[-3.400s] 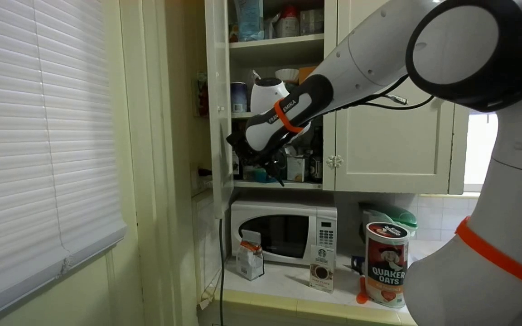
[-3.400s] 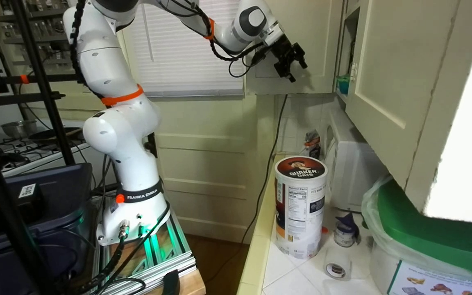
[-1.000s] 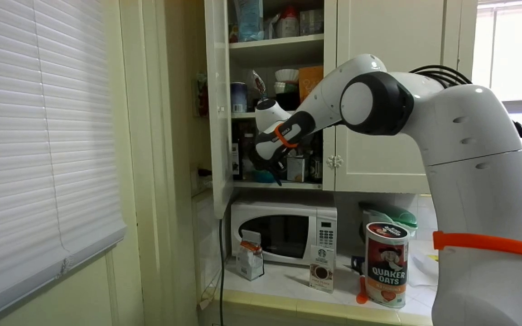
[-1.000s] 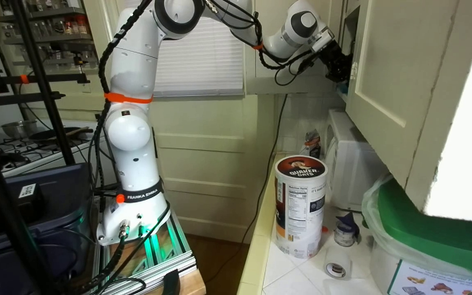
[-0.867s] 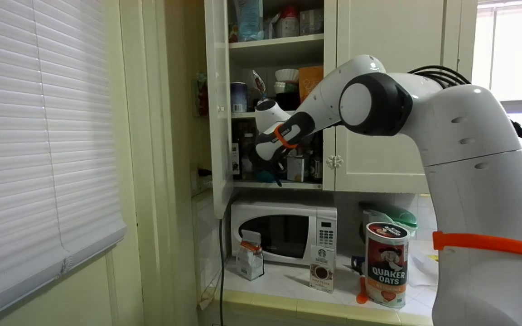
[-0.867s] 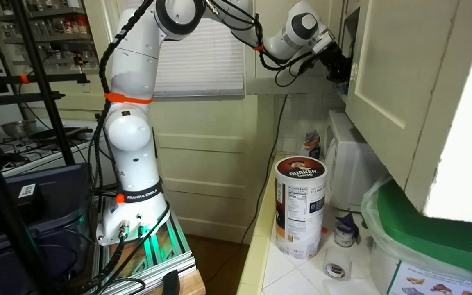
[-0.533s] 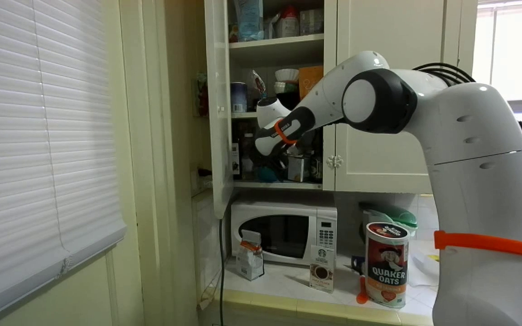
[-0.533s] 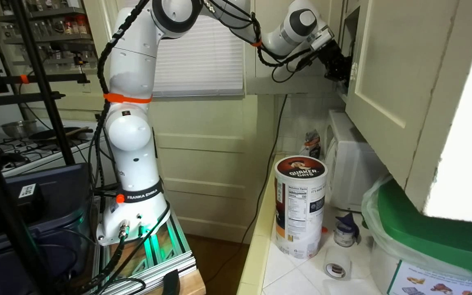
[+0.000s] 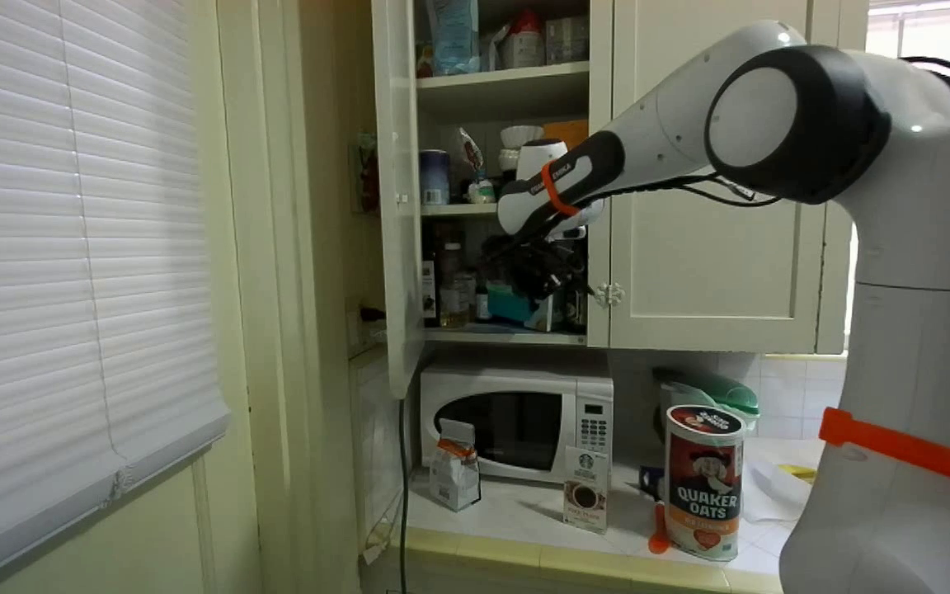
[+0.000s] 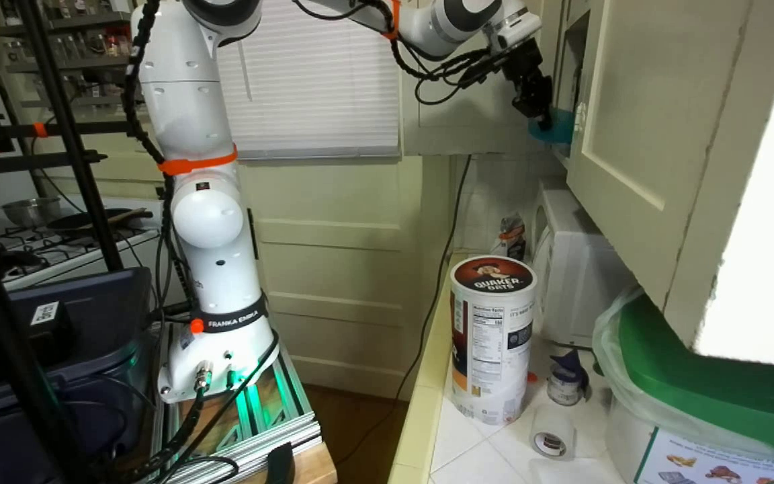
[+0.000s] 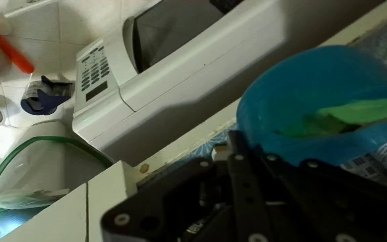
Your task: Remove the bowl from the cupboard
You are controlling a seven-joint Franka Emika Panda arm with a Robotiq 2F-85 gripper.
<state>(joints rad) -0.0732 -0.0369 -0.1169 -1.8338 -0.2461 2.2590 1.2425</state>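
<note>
Gripper pinching bowl at cupboard front

Gripper clamped on bowl's edge, jaws nearly tog. 1 teal-blue bowl, w/ green stuff inside, ID unclear. Bowl pos: at front of lowest shelf in view, part of it out past cupboard opening; can't tell if it touches shelf.

Cupboard: 3 shelf levels in view. Top incl. 1 lt-blue bag, 1 red-topped container. Mid incl. 1 blue canister, 1 white fluted cup. Low: bottles, partly hidden, count unclear.

Counter: 1 microwave below cupboard, contents too dark; 1 white/orange bag, 1 Starbucks box, 1 orange utensil, 1 oats canister w/ lid on, 1 small jar, 1 green-lidded bin w/ clear plastic at rim.
</note>
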